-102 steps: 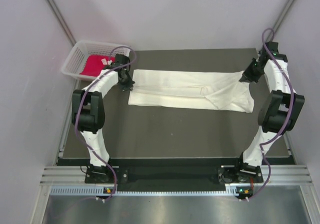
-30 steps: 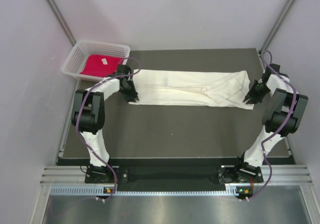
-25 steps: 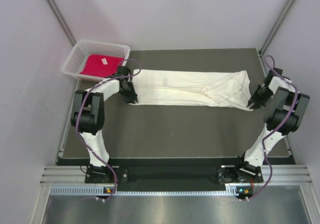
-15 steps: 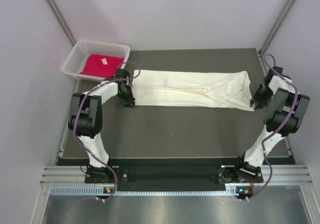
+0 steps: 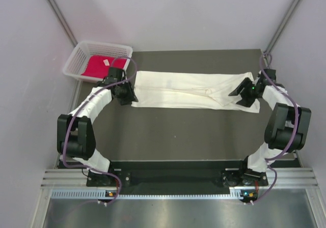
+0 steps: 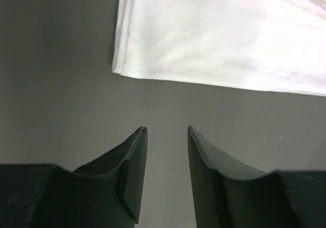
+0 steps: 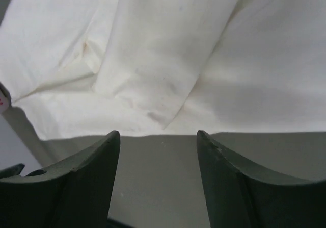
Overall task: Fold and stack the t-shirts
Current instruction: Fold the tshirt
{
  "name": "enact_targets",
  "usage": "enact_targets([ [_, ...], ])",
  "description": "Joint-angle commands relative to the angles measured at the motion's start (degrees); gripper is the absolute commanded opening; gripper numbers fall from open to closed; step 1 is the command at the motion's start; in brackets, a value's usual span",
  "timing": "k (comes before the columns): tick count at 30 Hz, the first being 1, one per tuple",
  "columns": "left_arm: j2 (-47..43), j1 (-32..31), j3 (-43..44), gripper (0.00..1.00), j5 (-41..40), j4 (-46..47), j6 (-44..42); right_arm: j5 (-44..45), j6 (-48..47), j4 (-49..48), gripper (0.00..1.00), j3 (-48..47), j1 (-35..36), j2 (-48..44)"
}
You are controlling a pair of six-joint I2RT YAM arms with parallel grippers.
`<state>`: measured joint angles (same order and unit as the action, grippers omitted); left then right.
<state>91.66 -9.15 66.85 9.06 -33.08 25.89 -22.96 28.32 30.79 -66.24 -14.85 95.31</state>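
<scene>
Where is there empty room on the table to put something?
Biggest bare patch: the dark table between the cream-white t-shirt and the arm bases. A thinner strip runs behind the shirt, by the back wall. Crowded: the shirt's ends, where the left gripper and right gripper are, and the basket holding the red t-shirt.

Shirts on the desk
Folded shirt [image 5: 196,90] lies across the desk's [image 5: 178,136] far half; basket [image 5: 73,64] at far left holds another shirt [image 5: 99,65].
</scene>
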Motion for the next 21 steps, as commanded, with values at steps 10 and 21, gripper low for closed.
enact_targets([
  [10,-4.3,0.1,-3.2,0.42,4.0,1.1,1.5,-3.9,12.6,-16.6,0.58,7.7,6.9,0.6],
  [21,-3.3,0.1,-2.3,0.41,4.6,0.8,0.9,-1.0,12.4,-15.1,0.57,10.1,6.9,0.1],
])
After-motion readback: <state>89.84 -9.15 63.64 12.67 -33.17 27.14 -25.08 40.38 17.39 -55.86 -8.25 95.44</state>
